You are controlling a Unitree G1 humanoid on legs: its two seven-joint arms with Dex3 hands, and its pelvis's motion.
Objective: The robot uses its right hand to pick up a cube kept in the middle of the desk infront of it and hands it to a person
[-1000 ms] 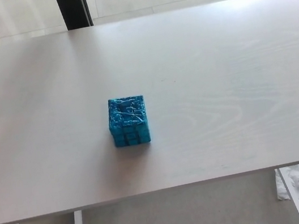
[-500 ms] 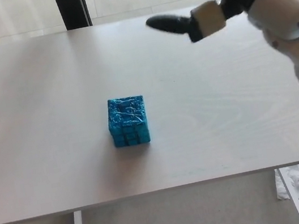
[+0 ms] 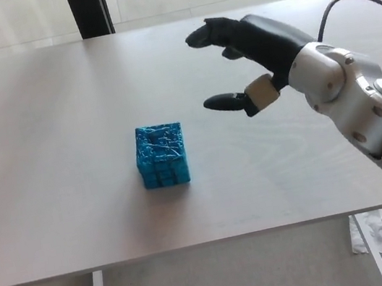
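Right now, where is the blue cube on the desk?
In the head view the blue cube sits on the desk a little left of centre, toward the near edge, apart from the open right hand hovering to its right.

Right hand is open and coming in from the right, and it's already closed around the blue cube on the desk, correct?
Not quite. The head view shows the right hand open with fingers spread, but apart from the blue cube, up and to its right. The cube sits untouched on the desk.
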